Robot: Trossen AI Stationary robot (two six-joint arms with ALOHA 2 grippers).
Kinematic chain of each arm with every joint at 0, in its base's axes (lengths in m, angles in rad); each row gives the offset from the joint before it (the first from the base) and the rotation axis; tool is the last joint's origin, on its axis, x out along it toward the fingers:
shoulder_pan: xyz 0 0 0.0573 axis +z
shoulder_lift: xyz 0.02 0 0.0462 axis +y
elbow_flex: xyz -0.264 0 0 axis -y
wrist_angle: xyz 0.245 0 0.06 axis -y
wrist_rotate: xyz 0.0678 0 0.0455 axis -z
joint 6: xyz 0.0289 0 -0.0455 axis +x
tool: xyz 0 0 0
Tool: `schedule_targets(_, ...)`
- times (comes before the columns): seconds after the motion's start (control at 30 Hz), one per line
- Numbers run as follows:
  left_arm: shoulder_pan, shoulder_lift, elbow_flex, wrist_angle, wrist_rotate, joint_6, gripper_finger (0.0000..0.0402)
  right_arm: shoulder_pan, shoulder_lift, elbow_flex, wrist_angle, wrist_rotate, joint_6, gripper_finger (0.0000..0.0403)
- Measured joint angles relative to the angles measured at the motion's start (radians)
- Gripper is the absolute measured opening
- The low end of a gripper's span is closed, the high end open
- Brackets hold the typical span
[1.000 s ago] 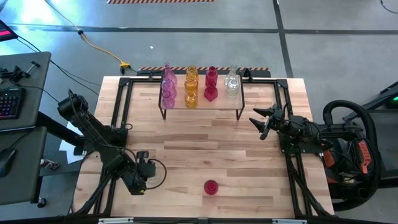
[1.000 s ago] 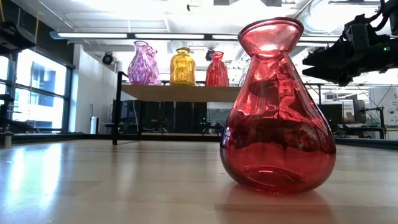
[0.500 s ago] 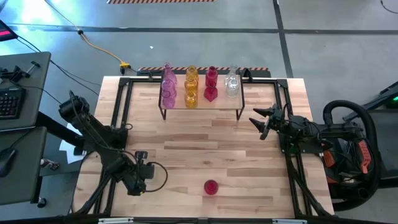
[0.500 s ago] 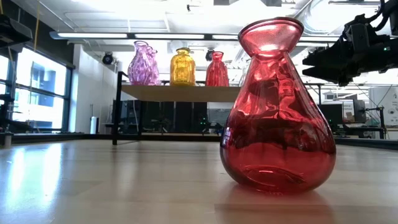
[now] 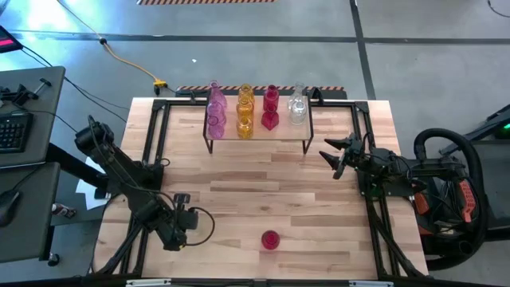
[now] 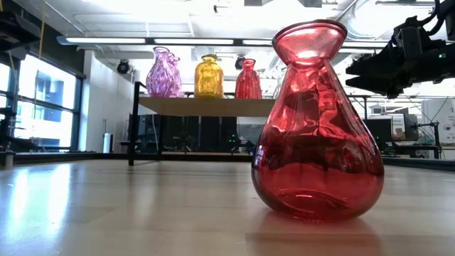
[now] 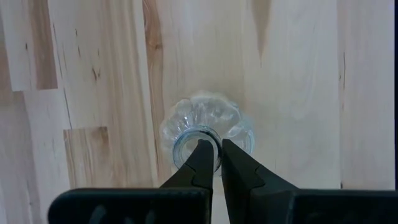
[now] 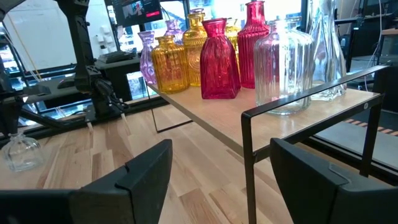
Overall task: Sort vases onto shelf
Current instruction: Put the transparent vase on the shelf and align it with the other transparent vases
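Observation:
A clear vase (image 7: 202, 124) stands near the table's left near corner, under my left gripper (image 7: 214, 148), which is shut on its mouth. It also shows far off in the right wrist view as a clear vase (image 8: 22, 152). In the high view my left gripper (image 5: 177, 235) hides it. A red vase (image 5: 271, 239) stands on its base near the near edge and looms large as the red vase (image 6: 318, 128). Several pink, amber, red and clear vases (image 5: 243, 112) stand on the shelf (image 5: 256, 134). My right gripper (image 5: 331, 155) hangs open to the right of the shelf. My left gripper pinches the rim of the clear vase's mouth (image 7: 217, 163), one finger (image 7: 200, 158) inside the opening and the other outside. The fingers come from above, pointing down. The vase is upright; whether its base is on the table, I cannot tell.
The shelf (image 8: 217, 112) has black wire legs (image 8: 249, 155) close in front of my right gripper (image 8: 221, 155). Its right part holds clear vases. Black frame rails (image 5: 151, 151) run along the table's left and right sides. Bare tabletop lies between shelf and red vase.

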State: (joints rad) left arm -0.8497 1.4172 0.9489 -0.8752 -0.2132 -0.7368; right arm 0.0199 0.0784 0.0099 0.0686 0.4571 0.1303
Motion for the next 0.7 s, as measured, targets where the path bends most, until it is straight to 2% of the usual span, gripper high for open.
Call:
schedule_targets(0.43, 0.000, -0.009, 0.006, -0.006, 0.001, 0.025, 0.0003, 0.000, 0.000, 0.000, 0.000, 0.000, 0.000, 0.0254)
schedule_targets(0.7, 0.000, -0.009, 0.116, -0.064, -0.037, 0.106, 0.0003, 0.000, 0.000, 0.000, 0.000, 0.000, 0.000, 0.0254)
